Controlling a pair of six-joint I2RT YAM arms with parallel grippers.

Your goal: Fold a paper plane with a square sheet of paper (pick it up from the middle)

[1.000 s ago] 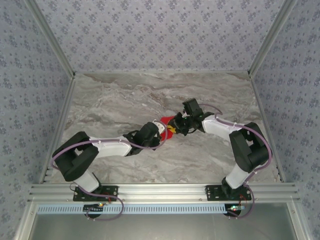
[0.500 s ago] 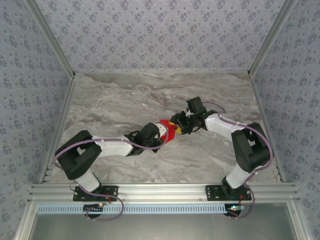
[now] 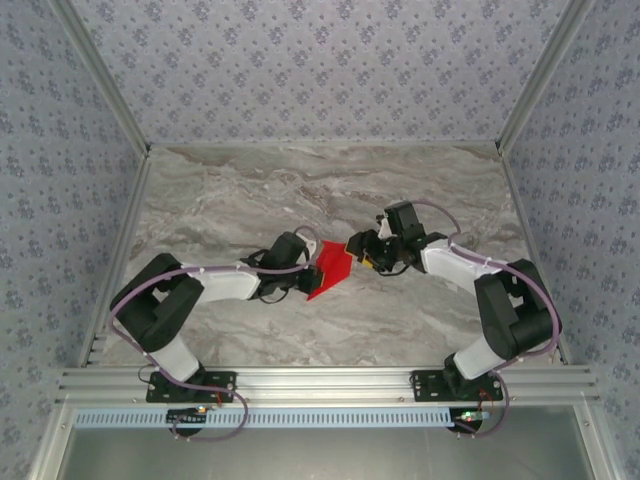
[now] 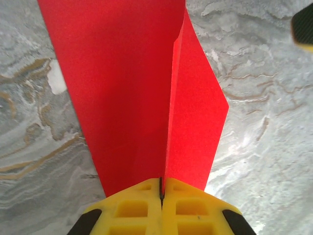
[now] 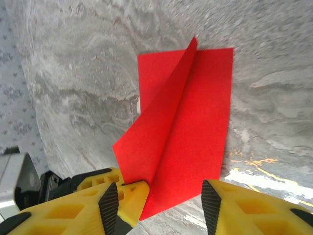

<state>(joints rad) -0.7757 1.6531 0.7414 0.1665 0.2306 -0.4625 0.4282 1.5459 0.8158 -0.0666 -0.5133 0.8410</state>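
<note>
Left end effector roughly in place, clamped on red sheet, right end effector apart, marble table

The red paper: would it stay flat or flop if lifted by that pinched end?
Probably floppy: the red paper is thin, and the left gripper pinches only one edge. Its raised fold likely stiffens it somewhat lengthwise. It looks very light, so a push would likely slide it on the marble table.

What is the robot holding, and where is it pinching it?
The left gripper pinches the red paper by its raised fold, at one end. The right gripper is open.
</note>
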